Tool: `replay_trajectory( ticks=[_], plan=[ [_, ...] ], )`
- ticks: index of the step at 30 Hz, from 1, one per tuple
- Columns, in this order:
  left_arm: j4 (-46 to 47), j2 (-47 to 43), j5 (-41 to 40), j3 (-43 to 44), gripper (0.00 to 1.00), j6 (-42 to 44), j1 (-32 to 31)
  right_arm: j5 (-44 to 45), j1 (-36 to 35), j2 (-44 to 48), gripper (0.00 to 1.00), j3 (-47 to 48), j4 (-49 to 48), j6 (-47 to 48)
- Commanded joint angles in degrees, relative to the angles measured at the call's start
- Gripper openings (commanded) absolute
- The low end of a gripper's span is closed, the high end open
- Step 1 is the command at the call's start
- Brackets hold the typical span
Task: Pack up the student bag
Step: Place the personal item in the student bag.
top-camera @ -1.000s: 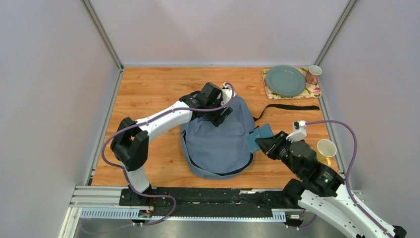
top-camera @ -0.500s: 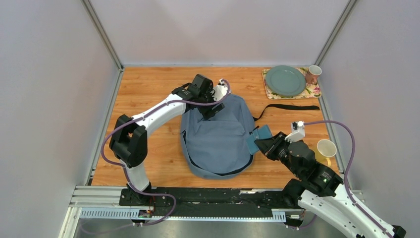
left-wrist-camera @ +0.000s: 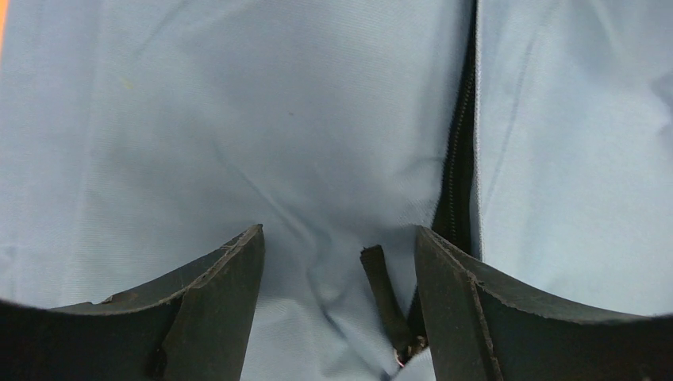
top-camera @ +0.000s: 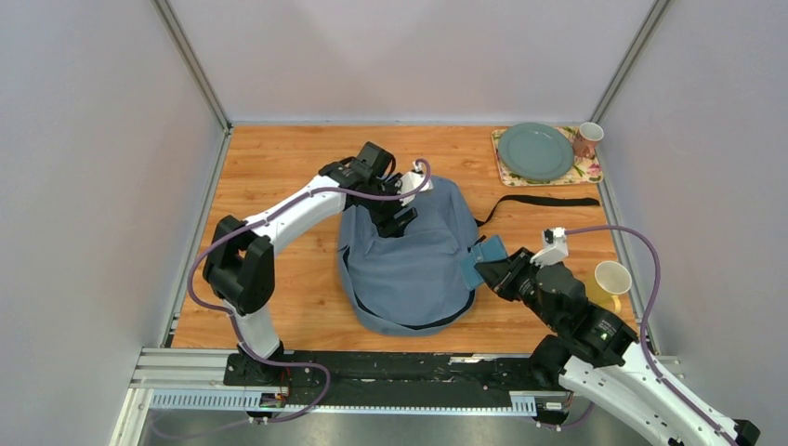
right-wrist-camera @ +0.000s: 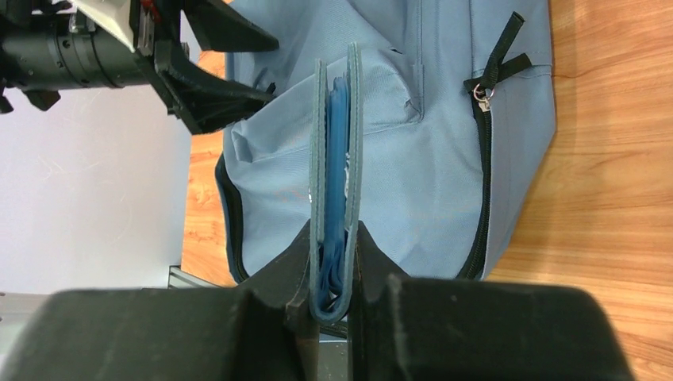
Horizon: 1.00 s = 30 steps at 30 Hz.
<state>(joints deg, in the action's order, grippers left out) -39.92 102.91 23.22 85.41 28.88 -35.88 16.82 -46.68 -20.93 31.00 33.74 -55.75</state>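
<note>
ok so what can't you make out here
Top view: the left arm covers the bag's top, so that part is hidden.
Left wrist view: the zip pull between the open left tool's fingers is partly hidden by the right finger.
Right wrist view: the blue item in the right tool shows edge-on only; unidentifiable.

student bag [top-camera: 409, 269] 1 | flat blue item [top-camera: 488, 253] 1 | plate [top-camera: 534, 150] 1 | floral placemat [top-camera: 587, 172] 1 | cups 2: patterned mug [top-camera: 585, 141], pale cup [top-camera: 612, 276] | arms 2: left arm [top-camera: 295, 212], right arm [top-camera: 604, 367]
</note>
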Motion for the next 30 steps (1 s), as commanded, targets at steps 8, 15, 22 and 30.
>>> replay_trajectory(
  ticks=[8, 15, 22, 30],
  plan=[
    [15.37, -12.29, -9.32, -18.25, 0.76, -3.57, -9.2, -1.0, 0.09, -3.24, 0.01, -0.15, -6.4, -0.85],
    [25.5, -11.07, -23.13, -24.31, 0.62, -6.29, -12.55, -0.91, 0.01, -2.89, 0.01, -0.51, -6.49, -0.94],
    [31.3, -13.96, -28.32, -25.55, 0.31, -8.05, -12.64, 0.41, 0.01, -1.05, 0.01, -1.03, -5.17, -1.29],
    [31.31, -17.21, -28.67, -23.63, 0.0, -11.03, -12.55, -1.08, 0.01, -2.27, 0.01, -1.38, -6.93, -1.56]
  ],
)
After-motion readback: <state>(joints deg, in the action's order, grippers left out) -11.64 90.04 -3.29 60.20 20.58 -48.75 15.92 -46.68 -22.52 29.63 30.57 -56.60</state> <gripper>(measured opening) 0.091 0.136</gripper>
